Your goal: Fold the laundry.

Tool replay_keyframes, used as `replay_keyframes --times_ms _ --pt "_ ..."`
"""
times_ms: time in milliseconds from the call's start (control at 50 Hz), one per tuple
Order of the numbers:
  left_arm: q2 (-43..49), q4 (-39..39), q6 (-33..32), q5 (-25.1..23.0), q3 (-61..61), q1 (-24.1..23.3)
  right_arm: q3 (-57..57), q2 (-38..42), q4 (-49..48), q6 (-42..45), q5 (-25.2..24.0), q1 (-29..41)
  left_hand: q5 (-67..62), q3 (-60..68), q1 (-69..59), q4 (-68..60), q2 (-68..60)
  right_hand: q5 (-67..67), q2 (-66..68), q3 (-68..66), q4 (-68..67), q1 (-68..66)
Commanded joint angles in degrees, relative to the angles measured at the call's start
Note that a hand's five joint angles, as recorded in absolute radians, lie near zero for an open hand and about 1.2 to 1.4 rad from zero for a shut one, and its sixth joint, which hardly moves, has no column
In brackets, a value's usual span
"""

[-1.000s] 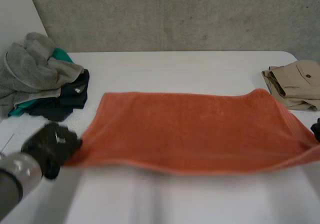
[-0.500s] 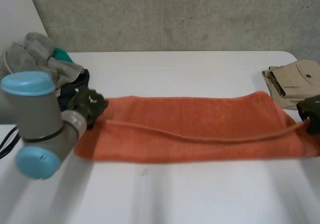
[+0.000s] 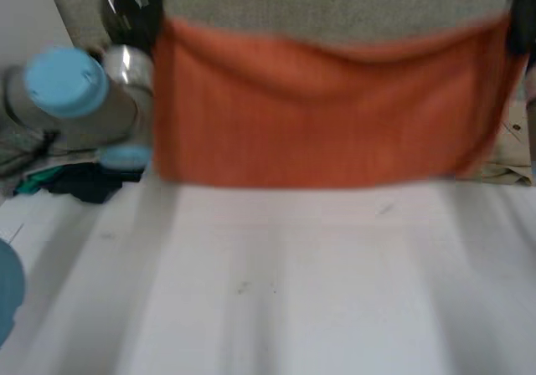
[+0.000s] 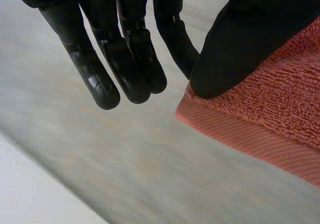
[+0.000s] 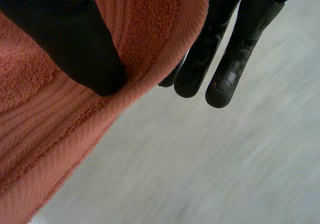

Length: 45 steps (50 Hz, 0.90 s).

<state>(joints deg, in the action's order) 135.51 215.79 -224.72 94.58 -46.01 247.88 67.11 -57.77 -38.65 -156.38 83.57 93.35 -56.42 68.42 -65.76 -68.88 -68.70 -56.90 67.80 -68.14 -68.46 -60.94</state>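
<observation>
— Where is the cloth?

— The orange towel is up off the white table, hanging as a broad sheet in front of the grey wall. The head view gives its whole spread: the top edge sags a little in the middle and the lower edge runs level from left to right.

— Who holds it?

— The left hand is at the top left corner and the right hand at the top right. From the head view I cannot read their fingers; they are dark shapes at the corners.

— And the wrist views?

— They settle it. In the left wrist view the thumb presses on the towel's corner just inside the hem. The index finger bends in to meet it there; the other three fingers reach out close together, clear of the cloth. In the right wrist view the thumb clamps the terry face near the hem, and the straight fingers lie behind the edge, partly hidden. Each hand pinches its corner.

— What else is on the table?

— The head view takes in the surroundings. The left arm, with its light-blue cap, is just beside the towel's left edge. A pile of clothes lies at the left. A folded khaki garment lies at the right, partly behind the towel.
</observation>
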Motion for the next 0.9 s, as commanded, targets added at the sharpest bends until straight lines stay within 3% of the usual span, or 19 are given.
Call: replay_keyframes --times_ms 20,160,260,360,560,700,780,800,900 --pt "-12.1 8.42 8.32 3.5 -0.82 2.25 -4.53 -6.04 -10.67 -8.06 5.64 1.31 -13.58 11.58 -14.24 -11.12 -11.3 -13.1 12.2 -11.86 -11.54 -19.06" --pt "-17.73 5.79 9.12 2.36 -17.07 3.93 -8.4 -4.55 11.64 -7.97 3.01 2.37 -13.58 11.58 -14.24 -11.12 -11.3 -13.1 12.2 -11.86 -11.54 -19.06" --pt "-17.56 3.68 9.39 -0.62 -29.12 4.1 -5.78 -1.04 23.33 -7.27 -3.22 2.46 -13.58 11.58 -14.24 -11.12 -11.3 -13.1 12.2 -11.86 -11.54 -19.06" --pt "-16.6 3.15 9.39 -3.17 -40.27 5.77 -1.2 3.8 27.04 -4.03 -6.93 2.28 -13.58 11.58 -14.24 -11.12 -11.3 -13.1 12.2 -11.86 -11.54 -19.06" --pt "-15.97 -1.06 9.12 -4.76 -50.57 6.39 5.91 8.91 29.76 9.33 -6.66 2.37 -13.58 11.58 -14.24 -11.12 -11.3 -13.1 12.2 -11.86 -11.54 -19.06" --pt "-29.32 -19.06 8.95 -6.16 -58.39 9.37 10.23 0.66 43.02 12.49 -6.93 1.67 -13.58 11.58 -14.24 -11.12 -11.3 -13.1 12.2 -11.86 -11.54 -19.06" --pt "-36.97 -33.12 5.97 -8.62 -63.23 10.16 12.25 -4.1 57.17 20.04 -7.28 -1.49 -13.58 11.58 -14.24 -11.12 -11.3 -13.1 12.2 -11.86 -11.54 -19.06" --pt "-39.68 -39.68 3.26 -9.06 -64.89 10.86 13.47 -4.89 62.68 24.41 -7.19 -3.5 -13.58 11.58 -14.24 -11.12 -11.3 -13.1 12.2 -11.86 -11.54 -19.06" --pt "-45.06 -54.49 -4.49 -9.42 -70.0 14.56 17.34 -8.32 73.45 37.8 -6.66 -8.61 -13.58 11.58 -14.24 -11.12 -11.3 -13.1 12.2 -11.86 -11.54 -19.06"
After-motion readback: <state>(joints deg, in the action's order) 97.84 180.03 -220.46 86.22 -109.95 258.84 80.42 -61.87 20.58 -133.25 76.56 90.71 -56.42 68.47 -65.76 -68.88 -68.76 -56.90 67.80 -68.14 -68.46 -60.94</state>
